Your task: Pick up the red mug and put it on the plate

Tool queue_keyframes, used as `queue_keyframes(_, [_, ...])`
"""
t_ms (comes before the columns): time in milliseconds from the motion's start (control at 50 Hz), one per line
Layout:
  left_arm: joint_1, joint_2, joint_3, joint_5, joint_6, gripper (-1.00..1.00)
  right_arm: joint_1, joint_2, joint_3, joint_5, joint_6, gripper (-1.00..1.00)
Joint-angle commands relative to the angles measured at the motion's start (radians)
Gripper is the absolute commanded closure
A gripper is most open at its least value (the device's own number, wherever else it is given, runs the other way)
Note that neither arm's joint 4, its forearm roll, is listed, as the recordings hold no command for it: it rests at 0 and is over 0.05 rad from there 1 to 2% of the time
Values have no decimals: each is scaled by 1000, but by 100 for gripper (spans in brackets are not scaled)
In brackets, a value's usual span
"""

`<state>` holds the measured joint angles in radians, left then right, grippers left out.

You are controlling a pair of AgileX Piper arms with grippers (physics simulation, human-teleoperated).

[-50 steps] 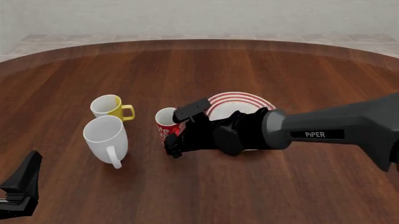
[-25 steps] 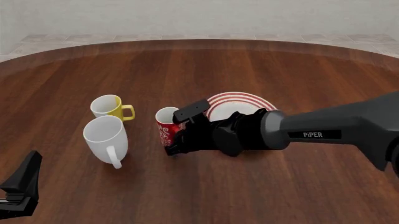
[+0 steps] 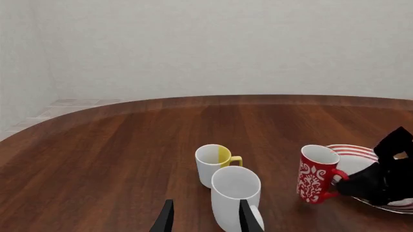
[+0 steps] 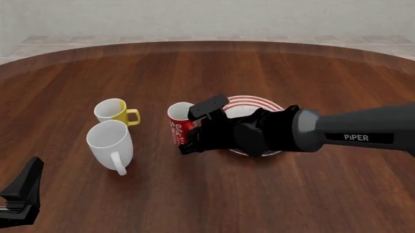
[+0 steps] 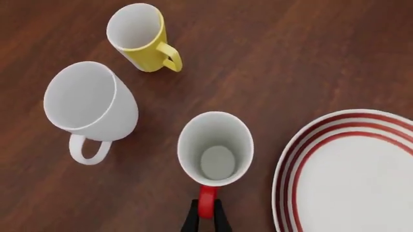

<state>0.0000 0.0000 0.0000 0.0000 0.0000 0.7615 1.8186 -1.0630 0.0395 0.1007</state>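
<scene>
The red mug (image 4: 180, 124) with a white ornamental pattern stands upright just left of the plate (image 4: 254, 103), which has red rings and is partly hidden by the right arm. My right gripper (image 4: 191, 141) is shut on the mug's red handle (image 5: 206, 203); in the right wrist view its fingers (image 5: 193, 221) pinch that handle below the mug's white inside (image 5: 215, 147). The mug looks slightly raised off the table. The plate (image 5: 351, 176) lies beside it. My left gripper (image 3: 206, 210) is open with nothing between its fingers, low at the near left (image 4: 23, 191).
A small yellow mug (image 4: 114, 110) and a larger white mug (image 4: 110, 143) stand to the left of the red mug, close together. The white mug (image 3: 235, 195) is right ahead of the left gripper. The brown table (image 4: 259, 194) ends in a curved far edge.
The right gripper closed on the red mug's handle and carried it up and to the right, toward the plate. The left arm stayed still.
</scene>
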Motion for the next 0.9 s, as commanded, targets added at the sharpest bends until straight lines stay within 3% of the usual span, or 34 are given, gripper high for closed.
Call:
queue_keyframes(20, [0,0,0,0,0,-100,-26,-108,24,30,-42,100])
queue_keyframes(180, [0,0,0,0,0,-100,-32,-207,38,69,-92,100])
queue_keyframes(900, [0,0,0,0,0,-100,-225,-496,192,103,-128,100])
